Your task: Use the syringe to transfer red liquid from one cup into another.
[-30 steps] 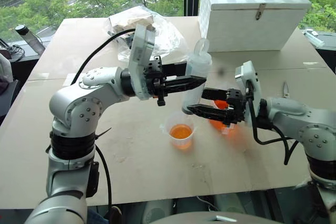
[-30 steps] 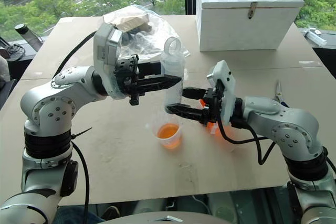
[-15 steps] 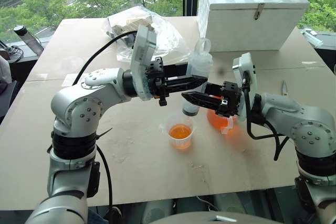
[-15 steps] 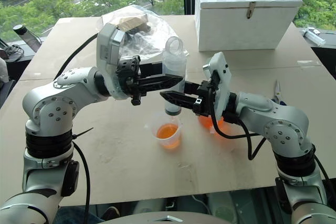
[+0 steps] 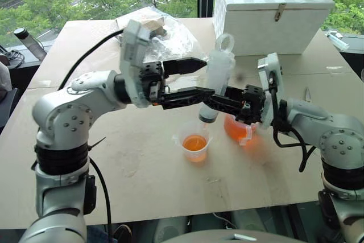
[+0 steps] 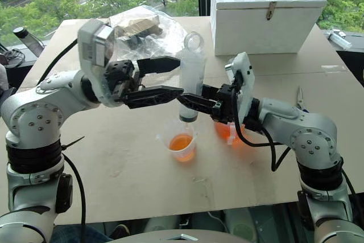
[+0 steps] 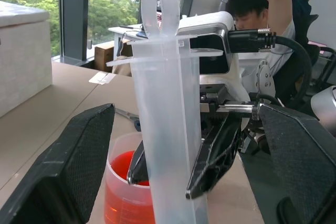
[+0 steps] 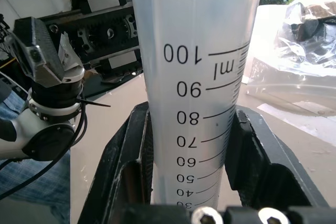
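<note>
Spanning the scene, the tabletop (image 5: 142,186) carries a white box (image 5: 267,12) and a plastic bag (image 5: 170,35) at its far side. Left tool (image 5: 196,78) stands spread wide, one finger on each side of the syringe (image 5: 216,83) without touching it. Right tool (image 6: 190,99) pinches the syringe barrel, pads pressed on both sides near the printed scale. Syringe is held above the tabletop, long axis near upright, slightly tilted; ring end up, tip down, over the gap between beaker (image 5: 239,129) and cup (image 5: 195,140). Beaker stands behind the right tool, red liquid (image 7: 123,192) inside. Cup sits just beside it, holding orange-red liquid.
</note>
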{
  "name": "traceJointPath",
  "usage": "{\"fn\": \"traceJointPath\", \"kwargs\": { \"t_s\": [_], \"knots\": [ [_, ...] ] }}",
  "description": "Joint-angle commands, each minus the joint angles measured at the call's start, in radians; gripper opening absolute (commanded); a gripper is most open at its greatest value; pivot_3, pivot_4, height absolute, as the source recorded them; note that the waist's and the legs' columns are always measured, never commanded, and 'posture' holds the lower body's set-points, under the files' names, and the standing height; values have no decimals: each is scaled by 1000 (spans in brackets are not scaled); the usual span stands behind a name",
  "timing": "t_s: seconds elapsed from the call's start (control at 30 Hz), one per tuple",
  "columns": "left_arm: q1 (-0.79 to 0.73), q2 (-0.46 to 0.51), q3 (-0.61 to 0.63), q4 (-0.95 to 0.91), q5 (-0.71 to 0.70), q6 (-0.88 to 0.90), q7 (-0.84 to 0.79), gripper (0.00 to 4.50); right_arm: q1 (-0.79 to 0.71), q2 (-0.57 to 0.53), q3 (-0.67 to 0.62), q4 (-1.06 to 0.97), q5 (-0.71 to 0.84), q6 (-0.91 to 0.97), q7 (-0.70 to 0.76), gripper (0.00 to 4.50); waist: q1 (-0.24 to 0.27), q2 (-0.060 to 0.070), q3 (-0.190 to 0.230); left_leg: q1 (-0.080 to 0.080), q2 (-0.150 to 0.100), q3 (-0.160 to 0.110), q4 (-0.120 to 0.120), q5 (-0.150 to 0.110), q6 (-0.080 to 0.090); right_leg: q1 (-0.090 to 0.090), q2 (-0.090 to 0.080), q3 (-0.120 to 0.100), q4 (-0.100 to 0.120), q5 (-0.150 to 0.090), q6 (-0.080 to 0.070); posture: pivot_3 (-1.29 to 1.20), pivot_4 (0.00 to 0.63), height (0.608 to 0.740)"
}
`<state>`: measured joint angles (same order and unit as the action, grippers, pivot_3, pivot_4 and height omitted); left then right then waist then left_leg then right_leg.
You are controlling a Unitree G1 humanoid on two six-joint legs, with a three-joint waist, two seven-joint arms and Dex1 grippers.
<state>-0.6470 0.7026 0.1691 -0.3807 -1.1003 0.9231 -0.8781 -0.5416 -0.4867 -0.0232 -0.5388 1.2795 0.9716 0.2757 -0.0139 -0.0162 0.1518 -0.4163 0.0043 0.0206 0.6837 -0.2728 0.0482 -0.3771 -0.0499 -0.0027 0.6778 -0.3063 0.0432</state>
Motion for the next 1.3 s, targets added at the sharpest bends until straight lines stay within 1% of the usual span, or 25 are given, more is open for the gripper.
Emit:
{"fn": "traceJointPath", "kwargs": {
  "t_s": [0.03, 0.1, 0.13, 0.17, 0.23, 0.3, 0.4, 0.43, 0.5, 0.53, 0.6, 0.7, 0.73, 0.8, 0.9, 0.93, 1.0, 1.03, 1.07, 1.1, 1.13, 1.17, 1.2, 1.23, 1.3],
  "knots": [
    [2, 51, 84, -3, -72, 27, 3, 4431, -36, -61, -117, 3, 157, -5, -16, 1398, 1, 0, 0, 0, 0, 0, 0, 0, 0, 0, 0, 0, 0, 0, 0, 0, 150, 740],
    [23, 106, 141, 12, -91, 48, 10, 4431, -15, -168, -218, 29, 276, 10, 13, 1398, 3, 0, 0, 0, 0, 0, 0, 0, 0, 0, 0, 0, 0, 0, 0, 0, 150, 740],
    [34, 127, 158, 16, -98, 54, 12, 4431, -4, -210, -249, 39, 320, 12, 21, 1398, 3, 0, 1, 0, 0, 0, 0, 0, 0, 0, 0, 0, -1, 0, 0, 0, 150, 740],
    [54, 153, 174, 16, -89, 55, 12, 4431, 13, -262, -287, 54, 365, 19, 27, 1398, 3, 0, 1, 0, 0, 0, 0, 0, 0, 0, -1, 0, -1, 0, 0, 0, 150, 740],
    [135, 220, 204, 16, -29, 49, -4, 4431, 72, -399, -376, 114, 418, 69, 46, 1398, 2, 0, 1, 0, 0, 0, -1, 0, 0, 0, -1, -1, -1, 0, 0, 0, 150, 740],
    [240, 267, 234, 12, 19, 40, -19, 4431, 145, -535, -439, 175, 408, 138, 78, 1398, 2, 0, 1, 0, 0, 1, -3, 0, 0, 0, -1, 0, -2, 0, 0, 0, 150, 740],
    [401, 280, 274, -9, 74, -3, -50, 4431, 240, -670, -476, 264, 357, 223, 151, 1398, 0, -1, 1, 1, 0, 2, -3, 0, 0, 1, -1, 0, -2, 0, 0, 0, 150, 740],
    [437, 279, 284, -14, 89, -14, -56, 4431, 259, -694, -479, 285, 338, 243, 173, 1398, 0, 0, 0, 1, 1, 1, -3, 0, 1, 1, 0, 1, -2, 0, -1, 0, 150, 740],
    [531, 274, 299, -18, 151, -76, -88, 4431, 303, -772, -407, 305, 207, 276, 186, 1398, 1, 0, 0, 2, 1, 3, -4, -2, 4, 1, -1, 2, -2, 0, -1, 0, 150, 740],
    [568, 277, 297, -20, 185, -102, -97, 4431, 312, -794, -363, 305, 141, 271, 196, 1398, 1, 0, 0, 2, 1, 3, -4, -2, 4, 1, -1, 2, -2, 0, -1, 0, 150, 740],
    [636, 277, 277, -29, 261, -173, -119, 4431, 310, -808, -270, 313, 40, 283, 193, 1398, 2, 0, 0, 2, 1, 3, -4, -2, 4, 0, -1, 2, -2, 0, -1, 0, 150, 740],
    [706, 245, 251, -50, 333, -250, -117, 4431, 232, -736, -125, 337, -104, 286, 129, 1398, 2, 0, 0, 1, 1, 3, -4, -2, 4, 0, -2, 2, -2, 0, -1, 0, 150, 740],
    [718, 236, 246, -55, 344, -264, -113, 4431, 203, -707, -94, 350, -140, 295, 112, 1398, 2, 1, 0, 1, 1, 3, -4, -2, 4, 0, -2, 2, -2, 0, -1, 0, 150, 740],
    [742, 228, 231, -70, 380, -296, -115, 4431, 162, -649, -28, 372, -231, 263, 123, 1398, 3, 1, 0, 0, 1, 3, -4, -2, 3, -2, -2, 2, -3, 0, -1, 0, 150, 740],
    [768, 221, 220, -84, 406, -324, -120, 4431, 125, -593, 15, 413, -326, 226, 157, 1398, 4, 1, 0, 0, 1, 3, -6, 0, 0, -2, -3, 2, -4, 0, -1, 0, 150, 740],
    [770, 219, 220, -87, 408, -326, -117, 4479, 119, -593, 34, 422, -374, 194, 180, 1896, 4, 1, 0, 0, 1, 3, -7, 0, 0, -1, -2, 2, -5, 0, -1, 0, 150, 740],
    [773, 214, 206, -88, 443, -336, -88, 4500, 117, -578, 11, 430, -394, 173, 222, 2973, 5, 1, 1, 0, 1, 3, -7, -1, 0, -1, -3, 2, -6, 0, -1, 0, 150, 740],
    [773, 211, 194, -85, 474, -349, -71, 4500, 121, -569, -8, 426, -401, 150, 243, 3326, 6, 1, 0, 0, 1, 3, -7, -1, 0, -1, -3, 2, -6, 0, -1, 0, 150, 740],
    [776, 207, 185, -83, 499, -361, -56, 4500, 129, -560, -27, 422, -409, 133, 254, 3929, 5, 1, 0, 0, 1, 3, -7, -1, 0, -1, -3, 2, -6, 0, -1, 0, 150, 740],
    [776, 191, 183, -86, 505, -370, -43, 4500, 149, -564, -49, 405, -427, 111, 257, 4278, 5, 1, 0, 0, 1, 3, -8, -1, 0, -1, -3, 2, -6, 0, -1, 0, 150, 740],
    [777, 173, 186, -93, 496, -365, -28, 4500, 187, -567, -88, 385, -431, 75, 291, 4452, 7, 2, 0, 0, 1, 3, -8, -1, 0, -1, -3, 2, -6, 0, -1, 0, 150, 740],
    [790, 151, 187, -109, 489, -376, -25, 4500, 255, -563, -150, 357, -427, 27, 340, 4452, 9, 1, 0, 0, 1, 3, -10, -1, 0, -1, -3, 2, -7, 0, -1, 0, 150, 740],
    [818, 130, 183, -127, 499, -396, -23, 4500, 350, -523, -247, 319, -406, -49, 409, 4452, 15, 1, 0, 0, 1, 3, -10, -1, 0, -1, -3, 2, -7, 0, -1, 0, 150, 740],
    [843, 117, 181, -142, 509, -411, -23, 4500, 420, -490, -317, 291, -390, -104, 459, 4452, 20, 0, -1, -1, 1, 2, -11, -1, 0, -1, -3, 1, -9, 0, -1, 0, 150, 740],
    [898, 95, 177, -164, 525, -437, -26, 4500, 553, -425, -426, 246, -392, -190, 517, 4452, 27, 1, -1, -1, 1, 1, -14, 0, 0, 0, -2, 0, -14, 0, 0, 0, 150, 740]
  ]
}}
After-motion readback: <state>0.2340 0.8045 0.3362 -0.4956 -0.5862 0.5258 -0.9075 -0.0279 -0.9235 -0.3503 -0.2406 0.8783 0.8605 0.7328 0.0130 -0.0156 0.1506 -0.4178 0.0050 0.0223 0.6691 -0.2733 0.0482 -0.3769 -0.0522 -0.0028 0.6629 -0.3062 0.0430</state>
